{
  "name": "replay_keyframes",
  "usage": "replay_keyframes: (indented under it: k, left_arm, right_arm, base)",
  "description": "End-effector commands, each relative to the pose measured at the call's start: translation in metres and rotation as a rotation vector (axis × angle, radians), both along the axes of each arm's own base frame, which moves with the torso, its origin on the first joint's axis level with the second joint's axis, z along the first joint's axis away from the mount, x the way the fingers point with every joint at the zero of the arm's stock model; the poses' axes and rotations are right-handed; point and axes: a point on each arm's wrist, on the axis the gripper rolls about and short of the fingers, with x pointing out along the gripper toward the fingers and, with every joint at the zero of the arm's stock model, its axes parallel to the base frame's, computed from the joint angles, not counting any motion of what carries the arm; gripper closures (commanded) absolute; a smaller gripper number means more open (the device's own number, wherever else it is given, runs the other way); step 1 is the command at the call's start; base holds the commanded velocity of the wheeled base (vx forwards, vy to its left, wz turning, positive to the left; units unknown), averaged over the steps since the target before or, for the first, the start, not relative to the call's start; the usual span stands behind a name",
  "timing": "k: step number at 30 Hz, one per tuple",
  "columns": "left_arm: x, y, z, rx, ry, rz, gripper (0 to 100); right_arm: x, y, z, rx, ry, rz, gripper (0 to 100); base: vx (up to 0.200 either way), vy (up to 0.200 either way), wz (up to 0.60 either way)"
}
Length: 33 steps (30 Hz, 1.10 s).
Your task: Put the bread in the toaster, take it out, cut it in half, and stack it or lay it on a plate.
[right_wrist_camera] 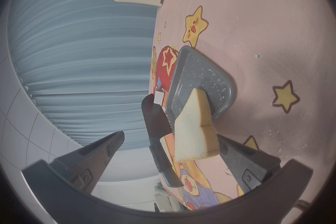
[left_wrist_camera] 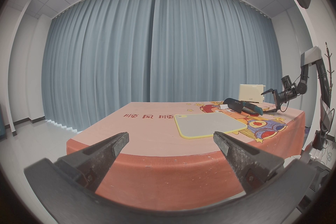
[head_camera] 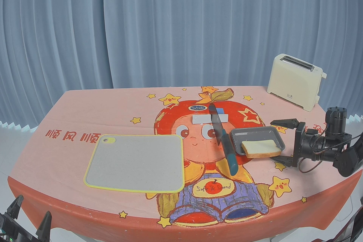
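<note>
A slice of bread (head_camera: 261, 148) lies in a grey tray (head_camera: 257, 132) right of the table's middle, its front edge resting over the tray's near rim. My right gripper (head_camera: 284, 142) stands open just to the right of the tray, level with the bread, its fingers spread wider than the slice. In the right wrist view the bread (right_wrist_camera: 194, 130) sits between the open fingers of the gripper (right_wrist_camera: 169, 139), close to one fingertip (right_wrist_camera: 224, 146). The cream toaster (head_camera: 295, 81) stands at the back right. My left gripper (left_wrist_camera: 171, 146) hangs open off the table's front left corner.
A knife (head_camera: 223, 137) with a teal handle lies left of the tray, its blade on a small white rest (head_camera: 210, 118). A grey cutting board (head_camera: 136, 163) with a yellow rim lies at the front left. A cartoon-printed cloth covers the table.
</note>
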Motion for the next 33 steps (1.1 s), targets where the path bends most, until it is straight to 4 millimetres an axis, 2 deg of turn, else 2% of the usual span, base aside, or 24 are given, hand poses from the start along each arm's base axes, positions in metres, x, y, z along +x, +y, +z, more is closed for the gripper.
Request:
replay_keyframes:
  k: [1, 7, 10, 11, 19, 33]
  left_arm:
    - [0.001, 0.0, -0.005, 0.002, 0.018, 0.0, 0]
    - [0.001, 0.0, -0.005, 0.002, 0.018, 0.0, 0]
    - [0.001, 0.0, -0.005, 0.002, 0.018, 0.0, 0]
    - [0.001, 0.0, -0.005, 0.0, 0.019, 0.0, 0]
    - [0.001, 0.0, -0.005, 0.002, 0.018, 0.002, 0]
    - [0.001, 0.0, -0.005, 0.002, 0.018, 0.0, 0]
  right_arm:
    - [0.0, 0.001, -0.002, -0.001, 0.003, 0.005, 0]
    - [0.001, 0.001, -0.002, 0.001, 0.003, 0.002, 0]
    - [0.002, 0.001, -0.008, -0.002, 0.025, 0.005, 0]
    - [0.002, 0.001, -0.01, -0.005, 0.032, 0.004, 100]
    - [-0.006, 0.001, -0.018, -0.007, 0.074, 0.008, 100]
    - [-0.006, 0.001, -0.017, -0.008, 0.07, 0.007, 100]
  base:
    - [0.0, 0.0, 0.0]
    - [0.0, 0.0, 0.0]
    - [0.0, 0.0, 0.0]
    - [0.0, 0.0, 0.0]
    - [0.0, 0.0, 0.0]
    - [0.0, 0.0, 0.0]
